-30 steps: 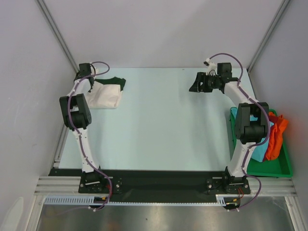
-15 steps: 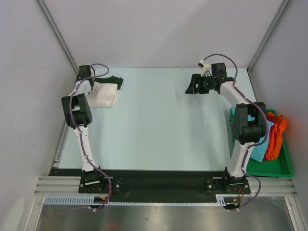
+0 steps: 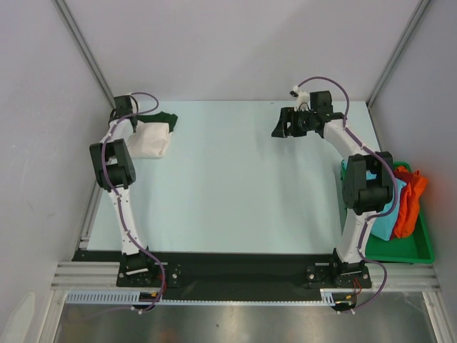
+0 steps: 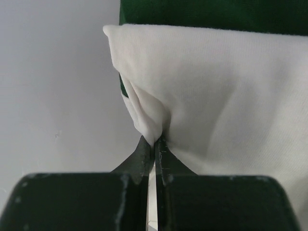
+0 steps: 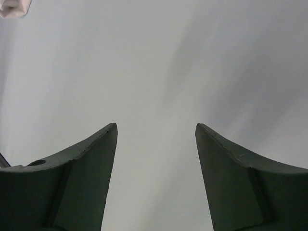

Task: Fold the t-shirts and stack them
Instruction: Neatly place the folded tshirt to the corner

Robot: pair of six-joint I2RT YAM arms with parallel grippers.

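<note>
Two layers in one pile: cream-white t-shirt [image 4: 226, 96] folded atop dark green t-shirt [image 4: 216, 14] | left gripper [image 4: 155, 142] pinched shut on the cream corner at its fingertips | right gripper [image 5: 156, 130] spread wide, empty, above the counter [image 3: 228, 193] | stacking looks nearly done; letting go and squaring up appear left

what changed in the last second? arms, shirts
The left gripper, shut on the cream-white t-shirt, has dragged it slightly toward the table's left edge, so it lies more bunched. The dark green t-shirt shifted along with it. The right gripper, open and empty, swung leftward. Nothing was grasped or released. The green tray and its cloths stayed put.
</note>
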